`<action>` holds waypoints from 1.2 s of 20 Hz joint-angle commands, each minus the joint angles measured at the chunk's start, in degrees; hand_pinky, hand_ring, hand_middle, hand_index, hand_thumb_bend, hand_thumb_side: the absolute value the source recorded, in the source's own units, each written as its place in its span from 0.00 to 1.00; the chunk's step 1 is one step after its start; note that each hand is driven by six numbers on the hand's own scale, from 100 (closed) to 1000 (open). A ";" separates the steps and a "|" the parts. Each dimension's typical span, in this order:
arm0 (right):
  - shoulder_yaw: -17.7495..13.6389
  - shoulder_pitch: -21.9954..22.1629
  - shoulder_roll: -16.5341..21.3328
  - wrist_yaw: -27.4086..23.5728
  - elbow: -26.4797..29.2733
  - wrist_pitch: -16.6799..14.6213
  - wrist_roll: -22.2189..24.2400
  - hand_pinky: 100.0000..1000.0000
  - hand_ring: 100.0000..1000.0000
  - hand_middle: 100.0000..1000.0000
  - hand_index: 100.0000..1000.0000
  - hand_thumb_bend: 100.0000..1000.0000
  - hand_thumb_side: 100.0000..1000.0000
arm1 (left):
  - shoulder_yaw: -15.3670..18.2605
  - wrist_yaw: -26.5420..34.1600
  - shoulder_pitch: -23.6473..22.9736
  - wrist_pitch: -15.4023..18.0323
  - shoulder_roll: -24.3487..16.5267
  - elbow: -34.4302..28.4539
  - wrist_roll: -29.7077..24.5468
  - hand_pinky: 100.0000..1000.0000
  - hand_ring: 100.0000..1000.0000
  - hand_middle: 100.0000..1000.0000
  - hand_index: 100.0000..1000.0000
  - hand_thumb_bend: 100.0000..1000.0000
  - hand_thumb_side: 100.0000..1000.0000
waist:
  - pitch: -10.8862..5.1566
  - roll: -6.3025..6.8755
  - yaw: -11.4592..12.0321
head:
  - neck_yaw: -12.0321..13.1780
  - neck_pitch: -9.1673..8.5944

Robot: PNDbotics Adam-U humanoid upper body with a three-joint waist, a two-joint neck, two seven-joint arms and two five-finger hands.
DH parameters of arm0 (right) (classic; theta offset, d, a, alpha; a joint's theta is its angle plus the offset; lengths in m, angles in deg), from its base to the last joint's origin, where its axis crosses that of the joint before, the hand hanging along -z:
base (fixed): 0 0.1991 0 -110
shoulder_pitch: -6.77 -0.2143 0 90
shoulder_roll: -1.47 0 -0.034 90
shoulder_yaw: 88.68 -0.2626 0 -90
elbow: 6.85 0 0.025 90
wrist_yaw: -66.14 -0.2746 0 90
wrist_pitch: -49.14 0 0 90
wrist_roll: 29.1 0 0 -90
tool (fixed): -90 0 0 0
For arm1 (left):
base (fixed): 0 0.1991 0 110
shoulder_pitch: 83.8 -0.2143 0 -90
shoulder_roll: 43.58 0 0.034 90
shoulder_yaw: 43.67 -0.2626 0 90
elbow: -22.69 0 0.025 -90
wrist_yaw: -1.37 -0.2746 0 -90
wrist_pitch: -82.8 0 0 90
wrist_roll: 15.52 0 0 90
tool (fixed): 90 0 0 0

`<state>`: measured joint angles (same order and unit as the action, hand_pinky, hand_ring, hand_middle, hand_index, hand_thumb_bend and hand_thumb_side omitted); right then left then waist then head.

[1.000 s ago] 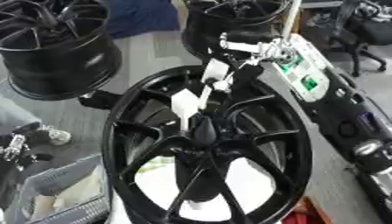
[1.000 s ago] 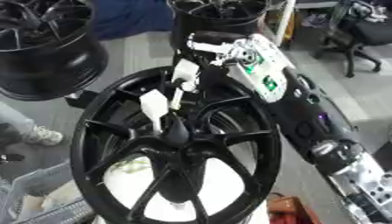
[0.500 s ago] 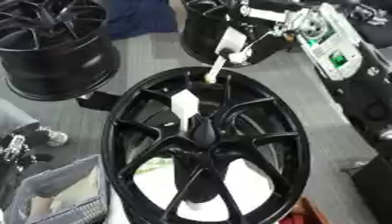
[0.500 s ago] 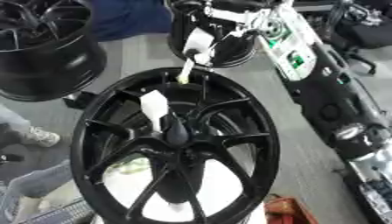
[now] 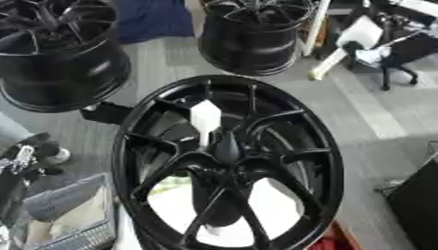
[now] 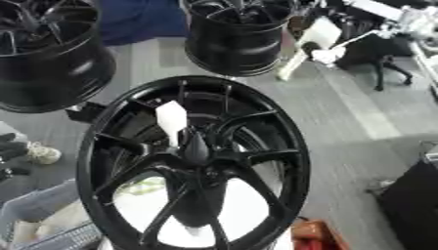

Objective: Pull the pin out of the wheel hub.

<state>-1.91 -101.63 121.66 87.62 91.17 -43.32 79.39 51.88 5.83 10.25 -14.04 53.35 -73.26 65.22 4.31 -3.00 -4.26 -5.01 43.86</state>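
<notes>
A large black wheel (image 5: 227,161) lies in front of me, its pointed hub cone (image 5: 227,146) at the centre. A white block-headed pin (image 5: 205,117) stands just left of the cone. A long white pin (image 6: 291,66) hangs in the air far off the wheel at the upper right, over the grey floor. My right hand (image 6: 328,53) shows there only as a blur, closed round the pin's upper part. Low at the left edge sits my left hand (image 5: 17,160), idle, with relaxed fingers, well away from the wheel.
Two more black wheels stand behind, one at the back left (image 5: 60,53) and one at the back centre (image 5: 256,29). An office chair (image 5: 402,53) is at the far right. A grey bin (image 5: 68,215) sits lower left, a red item (image 6: 317,234) lower right.
My right hand has carried the white pin up and to the right, from the wheel's far rim out over the floor. The white pin by the cone stayed put.
</notes>
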 commanded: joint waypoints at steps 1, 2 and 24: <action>-5.67 5.08 0.54 4.65 1.43 3.08 -4.02 0.49 0.38 0.52 0.77 0.00 0.15 | 0.51 -0.09 0.39 0.02 -1.26 -0.80 0.38 0.55 0.80 0.68 0.83 0.00 0.70 | -0.36 -0.16 -0.38 | 0.32 0.26; -6.68 7.13 -0.94 6.22 0.60 4.07 -4.76 0.51 0.40 0.56 0.80 0.00 0.17 | 0.49 -0.09 0.43 0.00 -1.22 -0.78 0.37 0.55 0.80 0.68 0.83 0.00 0.70 | -0.35 -0.15 -0.52 | 0.30 0.26; -17.23 18.83 -25.81 3.19 1.75 9.17 -29.20 0.54 0.43 0.66 0.83 0.00 0.32 | 0.94 0.15 0.01 0.03 -0.10 -0.72 0.87 0.55 0.80 0.68 0.83 0.00 0.70 | -0.18 1.40 -0.07 | 0.78 0.26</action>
<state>-18.48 -82.55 95.76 92.22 89.89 -33.70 51.44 52.40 5.83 9.79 -13.99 53.56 -73.25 65.90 4.57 -1.62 -4.30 -4.41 44.05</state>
